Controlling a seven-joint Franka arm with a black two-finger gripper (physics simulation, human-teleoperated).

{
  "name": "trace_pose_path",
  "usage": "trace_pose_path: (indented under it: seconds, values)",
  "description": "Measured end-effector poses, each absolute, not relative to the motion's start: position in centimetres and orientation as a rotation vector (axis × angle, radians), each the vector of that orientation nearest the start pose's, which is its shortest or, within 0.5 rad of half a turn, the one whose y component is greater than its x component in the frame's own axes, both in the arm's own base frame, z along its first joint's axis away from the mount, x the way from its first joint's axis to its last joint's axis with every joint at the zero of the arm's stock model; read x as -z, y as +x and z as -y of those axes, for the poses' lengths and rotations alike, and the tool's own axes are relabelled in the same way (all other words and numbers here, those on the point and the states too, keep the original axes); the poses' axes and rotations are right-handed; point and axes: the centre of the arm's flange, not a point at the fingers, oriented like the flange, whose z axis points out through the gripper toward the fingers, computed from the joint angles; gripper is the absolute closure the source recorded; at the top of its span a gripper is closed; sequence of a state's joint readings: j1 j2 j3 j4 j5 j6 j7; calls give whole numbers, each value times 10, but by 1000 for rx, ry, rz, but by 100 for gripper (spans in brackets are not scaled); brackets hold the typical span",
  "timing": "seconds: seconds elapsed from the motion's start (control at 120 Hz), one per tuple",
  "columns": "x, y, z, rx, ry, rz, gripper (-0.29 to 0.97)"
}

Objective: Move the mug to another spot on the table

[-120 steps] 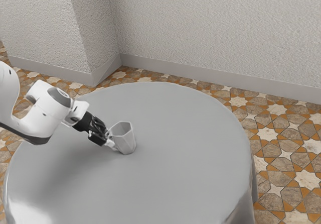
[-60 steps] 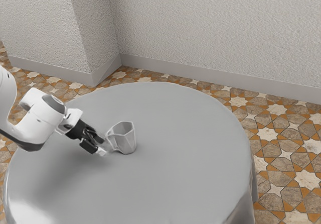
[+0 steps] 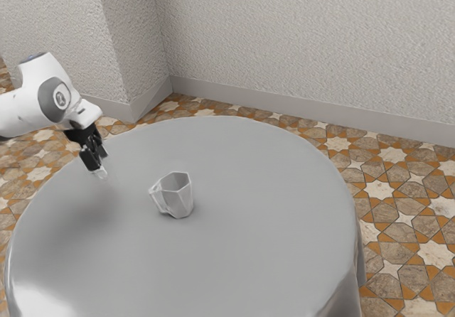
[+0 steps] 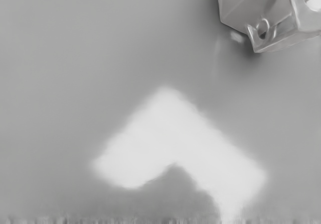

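We are in a rendered room that reads as a home interior: a large round grey table [image 3: 284,189] stands on a floor of orange and beige star-patterned tiles [image 3: 405,210], enclosed by rough white plaster walls [image 3: 298,33] with a pale skirting board [image 3: 320,109].

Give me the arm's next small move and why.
Probably keep lifting the gripper up and away toward the exterior view's left. It has backed off from the mug, which stands upright and free on the table, so the placing looks done.
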State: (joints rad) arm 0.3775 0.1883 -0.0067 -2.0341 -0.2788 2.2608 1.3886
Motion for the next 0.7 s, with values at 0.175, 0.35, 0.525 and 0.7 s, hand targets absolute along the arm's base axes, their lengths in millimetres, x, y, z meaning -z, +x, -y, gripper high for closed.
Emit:
trace_pose_path:
  seconds: [0.175, 0.35, 0.525, 0.7]
  values:
    - [-431, 564, -164, 153, -3000, -1161, 0]
    - [-527, 594, -49, 144, -2968, -1128, 0]
    - [-622, 570, 78, 177, -2933, -1148, 0]
    - [-635, 533, 159, 86, -2962, -1155, 0]
